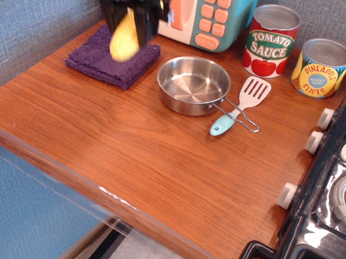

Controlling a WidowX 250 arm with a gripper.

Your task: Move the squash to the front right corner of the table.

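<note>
The pale yellow squash (125, 38) hangs in the air above the right part of the purple cloth (103, 61), gripped at its upper end. My black gripper (134, 11) is shut on the squash at the back left of the wooden table (137, 157). The squash's lower end points down and is slightly blurred. The front right corner of the table lies next to the black stove.
A steel pan (193, 85) sits mid-table with a teal-handled spatula (240, 105) to its right. A toy microwave (198, 8), tomato sauce can (271, 40) and pineapple can (321, 67) line the back. The black toy stove (337, 189) borders the right side.
</note>
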